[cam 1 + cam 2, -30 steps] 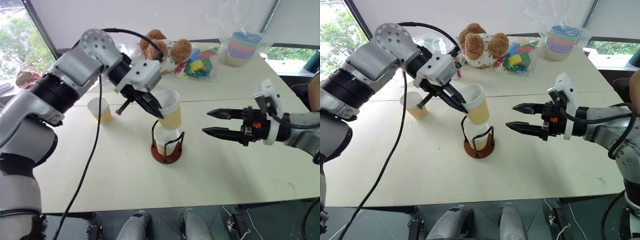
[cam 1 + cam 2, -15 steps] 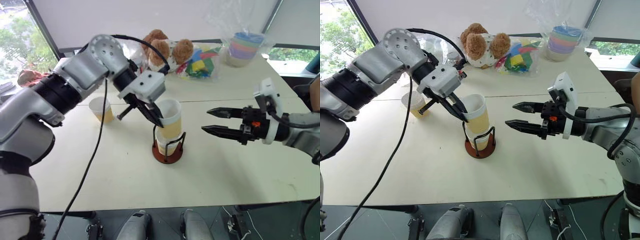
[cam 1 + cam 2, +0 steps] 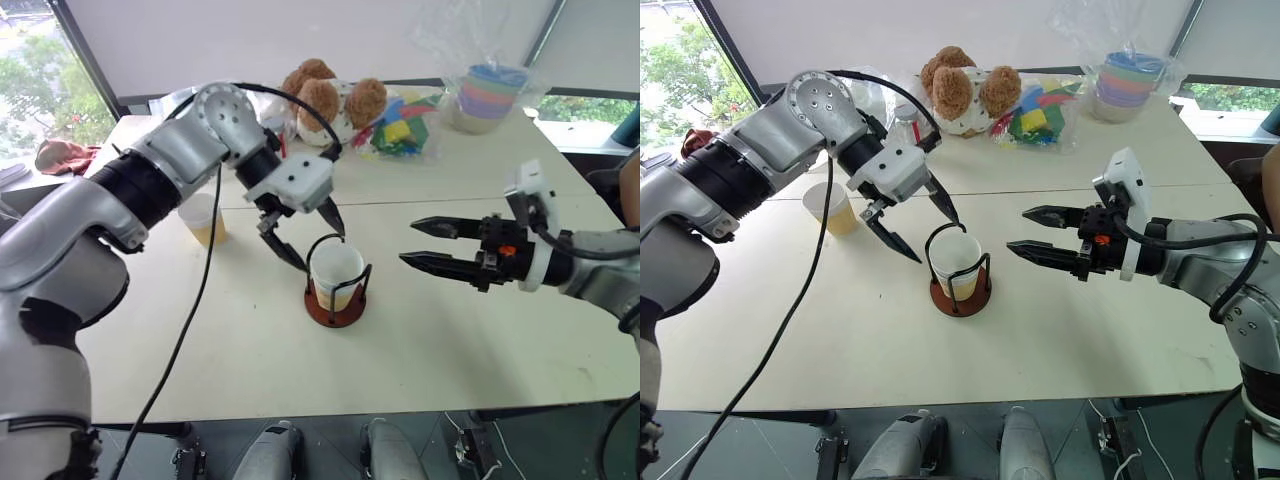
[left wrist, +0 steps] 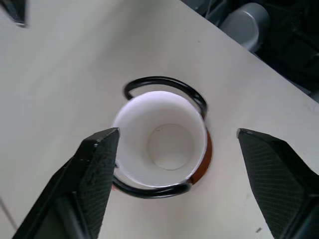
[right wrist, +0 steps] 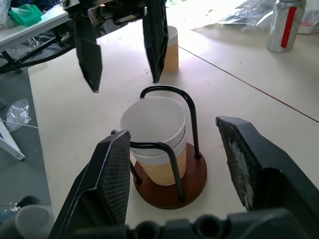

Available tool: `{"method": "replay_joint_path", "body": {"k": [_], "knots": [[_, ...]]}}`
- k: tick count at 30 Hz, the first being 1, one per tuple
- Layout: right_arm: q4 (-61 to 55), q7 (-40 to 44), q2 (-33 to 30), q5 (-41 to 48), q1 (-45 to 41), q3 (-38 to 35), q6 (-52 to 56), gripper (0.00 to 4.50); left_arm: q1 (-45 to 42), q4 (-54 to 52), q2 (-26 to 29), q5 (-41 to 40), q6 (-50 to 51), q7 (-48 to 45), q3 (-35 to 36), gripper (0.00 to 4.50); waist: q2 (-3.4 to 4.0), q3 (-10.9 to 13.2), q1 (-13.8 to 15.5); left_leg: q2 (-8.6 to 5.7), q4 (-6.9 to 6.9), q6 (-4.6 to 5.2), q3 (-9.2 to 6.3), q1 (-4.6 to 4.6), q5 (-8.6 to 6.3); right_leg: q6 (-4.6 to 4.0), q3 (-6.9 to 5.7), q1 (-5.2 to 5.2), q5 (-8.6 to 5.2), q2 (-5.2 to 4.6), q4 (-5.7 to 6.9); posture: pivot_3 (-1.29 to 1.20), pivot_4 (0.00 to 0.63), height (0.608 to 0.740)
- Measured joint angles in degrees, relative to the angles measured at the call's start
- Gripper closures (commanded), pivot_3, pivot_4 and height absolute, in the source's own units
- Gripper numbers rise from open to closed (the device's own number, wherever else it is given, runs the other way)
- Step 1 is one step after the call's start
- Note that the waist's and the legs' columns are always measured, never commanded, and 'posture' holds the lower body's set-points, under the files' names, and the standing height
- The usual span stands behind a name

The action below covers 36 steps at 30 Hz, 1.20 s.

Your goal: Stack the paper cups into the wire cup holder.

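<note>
With two paper cups [image 3: 955,262] nested in the wire cup holder [image 3: 959,296] mid-counter, the left gripper [image 3: 917,228], fingers apart just at its ten o'clock, should lift straight clear before fetching the last cup [image 3: 833,208]; the right gripper [image 3: 1043,232] waited empty, fingers apart, at three o'clock.

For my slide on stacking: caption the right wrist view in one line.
Open left gripper above two nested paper cups in the wire cup holder; third cup waits behind.
</note>
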Motion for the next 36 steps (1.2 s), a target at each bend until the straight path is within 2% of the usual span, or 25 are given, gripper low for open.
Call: {"method": "replay_joint_path", "body": {"k": [5, 7, 12, 16, 19, 22, 25, 36], "knots": [[0.18, 2.39, -0.23, 3.03, -8.21, 0.42, -0.43, 1.53, 0.11, 6.49, 2.96, 6.51, 3.1, 0.78, 13.75, 0.53, 0.02, 0.0, -0.9, 0.08, -0.08, 0.03, 0.01, 0.05, -0.02, 0.0, 0.0, -0.04, 0.0, 0.1, 0.02, 0.0, 0.15, 0.74], [0.57, 3.8, -0.37, 3.8, -12.0, 1.87, -0.23, 1.53, 2.94, 8.67, 6.79, 10.2, 4.62, 3.96, 19.43, 0.53, 0.05, -0.02, -1.45, 0.08, -0.09, 0.02, 0.0, 0.07, -0.02, 0.01, 0.0, -0.04, 0.0, 0.11, 0.02, 0.0, 0.15, 0.74], [2.46, 8.94, -0.16, 2.49, -16.25, 6.95, -1.45, 1.53, 18.53, 9.01, 18.02, 15.73, 9.84, 12.38, 31.37, 0.53, 0.04, -0.02, -1.96, 0.11, -0.1, -0.14, -0.03, 0.03, 0.08, 0.01, 0.04, -0.16, 0.0, 0.15, 0.14, 0.0, 0.15, 0.74], [4.21, 12.46, 1.44, 0.95, -18.26, 11.11, -2.68, 1.53, 30.71, 1.97, 23.71, 18.19, 11.52, 15.51, 38.95, 0.53, -0.03, -0.01, -0.86, 0.03, -0.04, -0.17, -0.09, -0.06, 0.09, 0.0, 0.05, -0.16, 0.0, 0.04, 0.1, 0.0, 0.15, 0.74], [5.13, 14.69, 2.34, -0.14, -19.41, 12.95, -3.65, 1.53, 36.66, -2.5, 25.34, 20.3, 11.49, 16.09, 42.39, 0.53, -0.07, -0.03, 0.3, 0.01, -0.03, -0.17, -0.08, -0.06, 0.08, 0.0, 0.05, -0.09, 0.0, 0.02, 0.02, 0.0, 0.15, 0.74], [6.85, 16.08, 3.34, -1.98, -19.89, 13.99, -5.08, 1.53, 38.09, -3.13, 24.81, 23.29, 10.44, 16.11, 43.7, 0.53, -0.11, -0.06, 0.84, -0.01, -0.01, -0.13, -0.08, -0.05, 0.06, 0.0, 0.05, -0.06, 0.01, 0.02, 0.01, 0.0, 0.15, 0.74], [7.76, 16.85, 3.39, -3.18, -19.86, 14.12, -5.48, 1.53, 36.79, 0.0, 21.98, 27.09, 6.95, 15.76, 44.0, 0.53, -0.1, -0.06, 1.17, -0.01, -0.01, -0.15, -0.06, -0.03, 0.07, 0.0, 0.05, -0.06, 0.01, 0.03, 0.04, 0.0, 0.15, 0.74], [4.51, 13.89, 1.52, -2.08, -17.36, 11.21, -2.17, 1.53, 22.46, 25.81, 7.53, 42.84, -9.21, 17.91, 41.64, 0.53, -0.14, -0.08, 1.02, -0.02, -0.01, -0.18, 0.01, -0.03, 0.09, 0.04, 0.01, -0.09, 0.04, 0.0, 0.04, 0.0, 0.15, 0.74]]}}
